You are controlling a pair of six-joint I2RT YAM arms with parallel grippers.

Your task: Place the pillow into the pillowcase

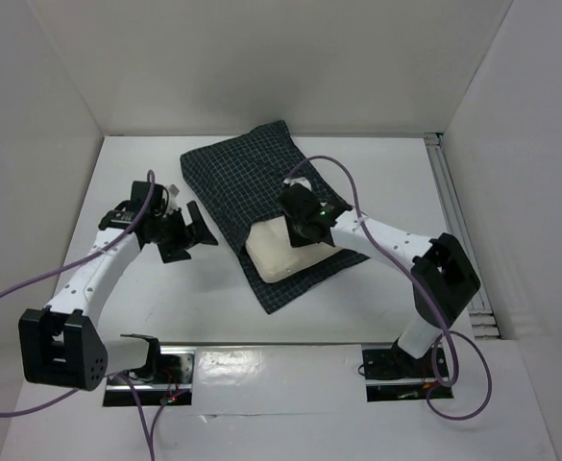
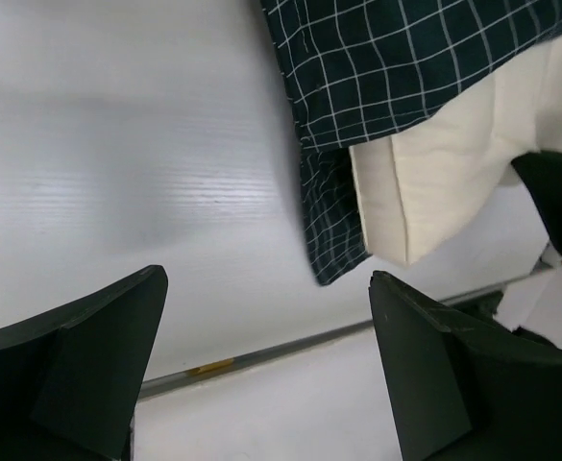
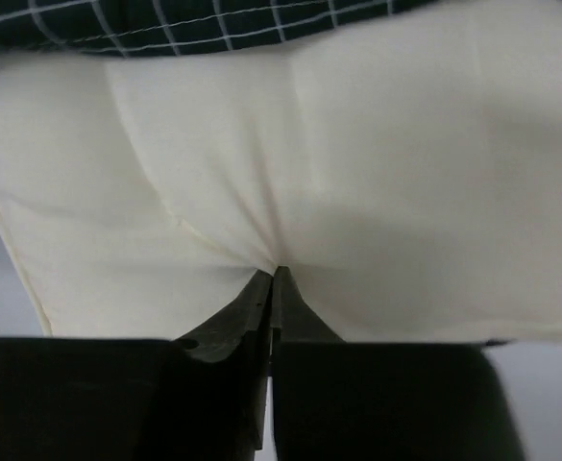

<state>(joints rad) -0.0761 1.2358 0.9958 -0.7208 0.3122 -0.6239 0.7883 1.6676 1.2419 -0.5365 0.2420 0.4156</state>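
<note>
Cream-white fabric: pillow point(image 1: 273, 254), one, lying mid-table, far end tucked inside the pillowcase point(image 1: 247, 173), near end sticking out over the case's lower flap. Navy check pillowcase: spread diagonally on the white table point(image 1: 127, 173), mouth toward the arm bases. Right gripper point(image 3: 273, 277): jaws pressed together, pinching a pucker of pillow fabric (creases radiate from the tips). Left gripper point(image 2: 266, 283): jaws wide apart, holding nothing, over bare table just beside the pillowcase's left edge.
</note>
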